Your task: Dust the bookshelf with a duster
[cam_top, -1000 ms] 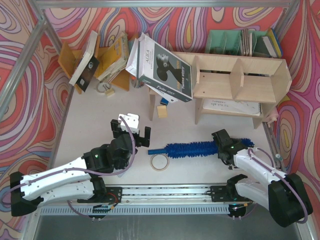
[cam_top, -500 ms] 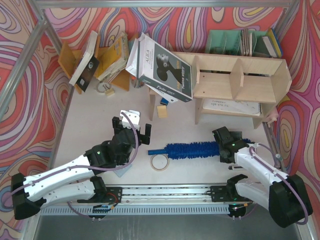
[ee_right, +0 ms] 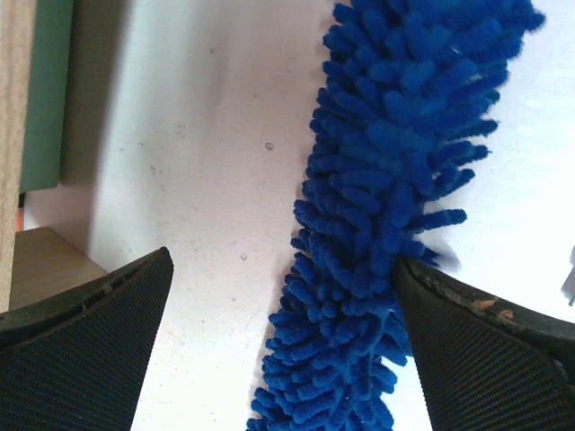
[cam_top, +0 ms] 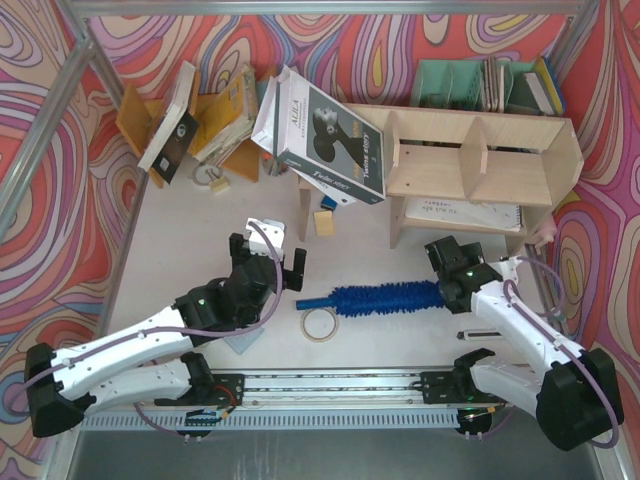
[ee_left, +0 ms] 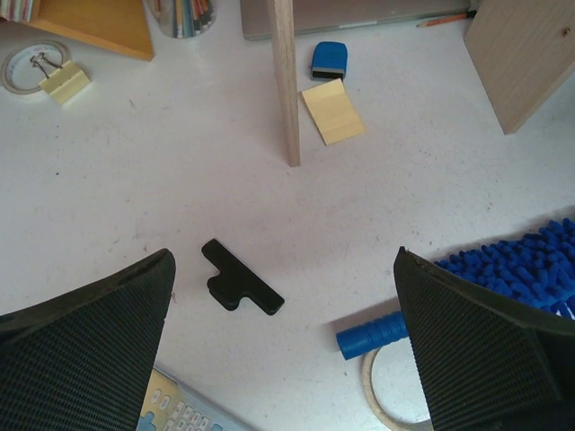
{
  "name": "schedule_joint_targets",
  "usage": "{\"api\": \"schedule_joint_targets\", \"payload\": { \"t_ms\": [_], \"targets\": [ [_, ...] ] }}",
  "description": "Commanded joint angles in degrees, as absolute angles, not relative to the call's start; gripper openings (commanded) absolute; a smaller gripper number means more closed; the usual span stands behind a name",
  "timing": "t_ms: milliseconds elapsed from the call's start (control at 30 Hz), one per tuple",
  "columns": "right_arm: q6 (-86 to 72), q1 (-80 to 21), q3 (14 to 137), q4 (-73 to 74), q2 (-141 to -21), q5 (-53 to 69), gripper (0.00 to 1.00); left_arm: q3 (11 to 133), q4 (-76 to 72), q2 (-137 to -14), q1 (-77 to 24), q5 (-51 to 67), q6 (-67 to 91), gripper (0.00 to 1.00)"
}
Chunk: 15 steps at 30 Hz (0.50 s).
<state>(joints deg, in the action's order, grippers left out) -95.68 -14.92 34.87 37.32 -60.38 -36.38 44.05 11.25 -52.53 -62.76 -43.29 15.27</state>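
The bright-blue duster [cam_top: 385,297] lies flat on the white table in front of the bookshelf [cam_top: 480,160]. Its slim handle [ee_left: 373,335] points left. My right gripper [cam_top: 447,272] hovers open over the fluffy end. In the right wrist view the fluff [ee_right: 395,224] lies between the open fingers of my right gripper [ee_right: 283,260] and brushes the right pad [ee_right: 485,350]. Neither pad pinches it. My left gripper [cam_top: 268,255] is open with nothing in it, just left of the handle tip. In its own view my left gripper [ee_left: 285,256] looks down on bare table, with a shelf leg [ee_left: 286,81] ahead.
A tape ring [cam_top: 319,323] lies just below the handle. A black T-shaped piece [ee_left: 241,289] and a calculator [ee_left: 180,409] lie under the left gripper. A yellow note pad [ee_left: 332,110] sits by the shelf leg. An orange book rack [cam_top: 190,120], a large leaning book [cam_top: 325,135] and a teal organiser [cam_top: 470,85] line the back.
The right gripper's jaws have opened off the duster's fluffy end and it has shifted slightly toward the shelf. The left arm has barely moved.
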Motion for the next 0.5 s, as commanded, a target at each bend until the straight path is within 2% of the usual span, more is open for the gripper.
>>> {"api": "schedule_joint_targets", "payload": {
  "t_ms": [0, 300, 467],
  "targets": [
    [-87.63, -14.5, 38.12, 41.35, -60.36, -40.23, 0.99, 46.67, 14.33, -53.48, -62.39, -41.41, 17.67, 0.98],
    [-75.24, -14.49, 38.96, 38.04, -53.42, -41.84, 0.99, 49.58, 20.14, -52.18, -62.45, -38.38, 20.8, 0.98],
    [-61.33, -14.5, 39.4, 32.08, -49.7, -40.75, 0.99, 51.42, 23.44, -51.55, -62.4, -35.96, 22.21, 0.98]
  ]
}}
